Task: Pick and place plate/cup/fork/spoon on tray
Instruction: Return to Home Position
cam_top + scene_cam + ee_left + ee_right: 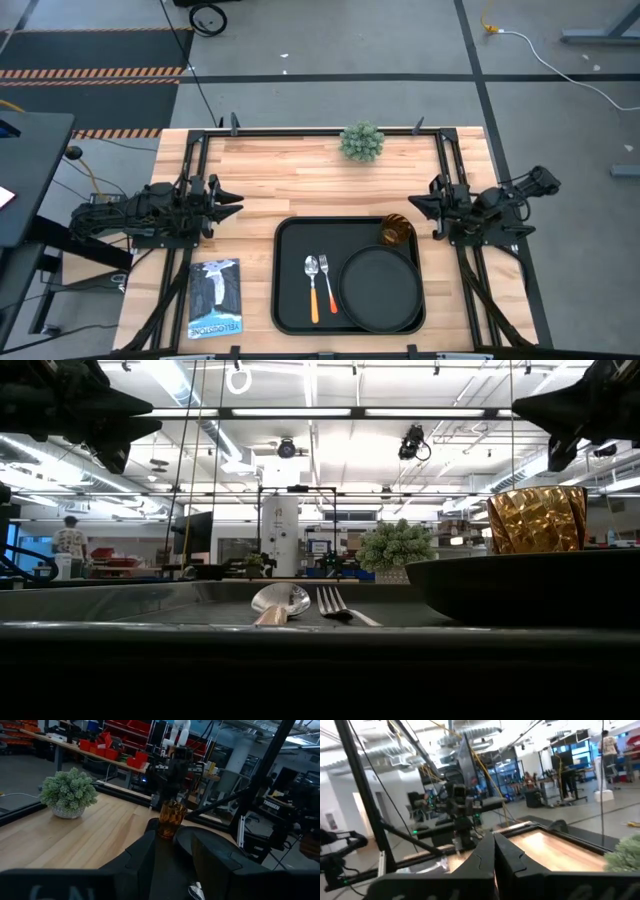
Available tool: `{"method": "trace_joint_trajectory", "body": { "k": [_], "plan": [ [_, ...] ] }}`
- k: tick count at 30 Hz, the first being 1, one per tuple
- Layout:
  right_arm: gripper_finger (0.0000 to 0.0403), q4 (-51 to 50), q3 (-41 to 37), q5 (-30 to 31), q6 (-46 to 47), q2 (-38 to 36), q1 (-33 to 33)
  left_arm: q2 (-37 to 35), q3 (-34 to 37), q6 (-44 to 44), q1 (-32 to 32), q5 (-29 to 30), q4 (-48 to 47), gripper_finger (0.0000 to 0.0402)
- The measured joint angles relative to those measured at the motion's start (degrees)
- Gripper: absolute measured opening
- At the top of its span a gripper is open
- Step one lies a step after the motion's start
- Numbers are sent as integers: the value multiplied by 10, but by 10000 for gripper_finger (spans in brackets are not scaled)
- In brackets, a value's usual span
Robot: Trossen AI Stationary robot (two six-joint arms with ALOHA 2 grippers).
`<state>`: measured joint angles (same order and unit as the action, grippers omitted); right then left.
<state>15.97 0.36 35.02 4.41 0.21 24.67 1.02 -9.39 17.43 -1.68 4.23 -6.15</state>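
The tray (290,300) lies at the table's (260,175) six o'clock edge, already carrying plate (380,288), cup (396,230) at its one o'clock corner, spoon (312,285) and fork (328,282). I'd judge the cup fragile and slick, best taken round its sides; the cutlery light, taken by the handles. The left gripper (232,203) idles at nine o'clock, fingers apart and empty; the right gripper (415,203) idles at three, fingers together. From table height the handles are hidden.
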Motion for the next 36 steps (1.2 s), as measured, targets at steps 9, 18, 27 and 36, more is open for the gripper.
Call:
{"method": "trace_joint_trajectory", "body": {
  "k": [9,18,27,36],
  "plan": [
    [3,-49,0,38,3,0,0,0,10,-46,1,-68,4,134],
    [5,-115,0,46,30,0,0,-1,87,-31,1,-93,88,134],
    [6,-118,0,147,61,0,0,-3,89,-76,13,-77,95,134],
    [12,-116,0,145,89,0,0,-3,89,-91,16,-76,96,134]
  ]
}}
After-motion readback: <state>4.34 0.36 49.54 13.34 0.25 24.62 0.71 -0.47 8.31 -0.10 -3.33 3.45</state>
